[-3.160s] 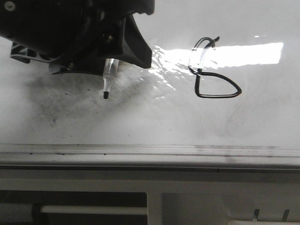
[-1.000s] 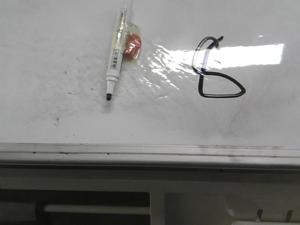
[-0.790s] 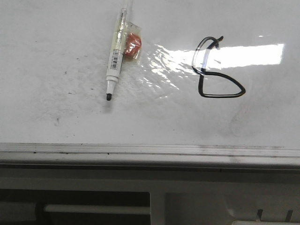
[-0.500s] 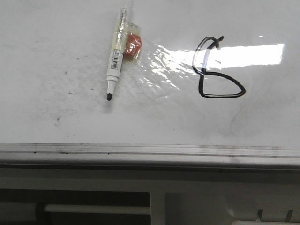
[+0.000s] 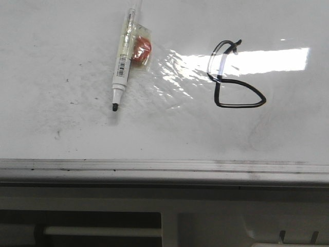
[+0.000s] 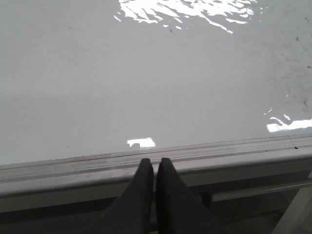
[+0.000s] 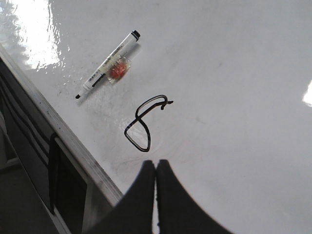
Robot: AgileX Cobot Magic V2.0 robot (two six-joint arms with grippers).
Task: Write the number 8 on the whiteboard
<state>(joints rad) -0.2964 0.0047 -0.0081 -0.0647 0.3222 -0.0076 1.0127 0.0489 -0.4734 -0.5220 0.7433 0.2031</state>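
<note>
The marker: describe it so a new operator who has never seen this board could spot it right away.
Start at the large white whiteboard with its metal rail along the near edge. Left of the drawn number 8, the marker lies flat, uncapped, black tip toward the rail. It has a slim white barrel with a barcode label and a small orange object in clear wrap beside it.

In the front view, glare washed out the upper loop of the thin black marker-line number 8 point(image 5: 234, 77), and the picture's top edge cut off the rear end of the white barcoded marker pen point(image 5: 122, 62). The small orange object in clear wrap point(image 5: 141, 50) beside it was too blurred to identify.
</note>
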